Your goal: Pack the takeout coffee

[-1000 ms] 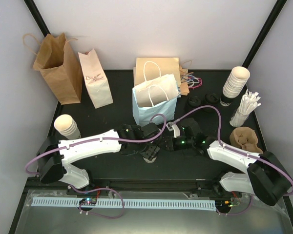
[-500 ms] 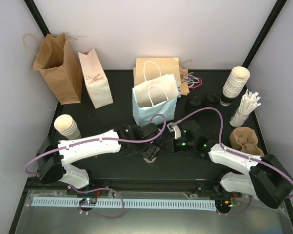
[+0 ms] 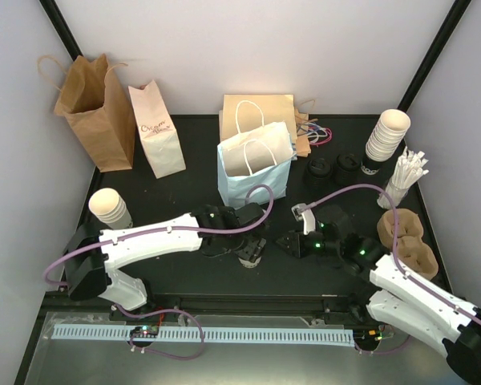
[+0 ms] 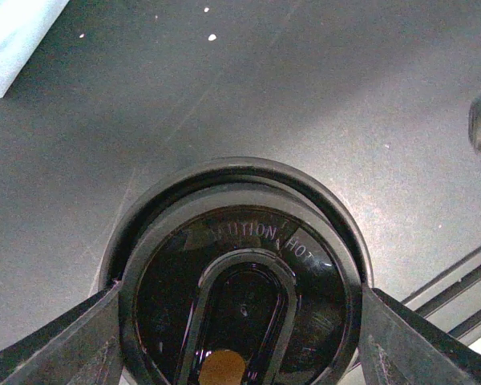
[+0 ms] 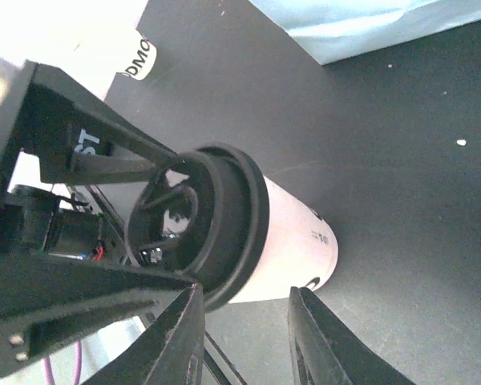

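The takeout coffee (image 3: pixel 251 255), a cream-white cup with a black lid (image 4: pixel 240 273), stands on the black table in front of the light blue bag. My left gripper (image 3: pixel 247 250) comes down over it and is shut on the lid's rim, one finger (image 4: pixel 56 345) on each side. In the right wrist view the takeout coffee (image 5: pixel 293 241) shows its pale wall and small dark print near the base. My right gripper (image 3: pixel 289 243) sits just right of the cup, apart from it. The right gripper (image 5: pixel 244 295) is open with nothing between its fingers.
A light blue bag (image 3: pixel 252 164) with white handles stands open behind the cup, flat brown bags (image 3: pixel 260 112) behind it. A brown bag (image 3: pixel 92 108) and white bag (image 3: pixel 156 128) stand back left. Cup stacks (image 3: pixel 108 207) (image 3: pixel 385 136), loose lids (image 3: pixel 333 167), straws (image 3: pixel 405 178) and brown carriers (image 3: pixel 405 237) line the sides.
My right gripper has pulled back to the right, away from the cup, and its jaws have parted a little. The left gripper has kept its hold on the cup.
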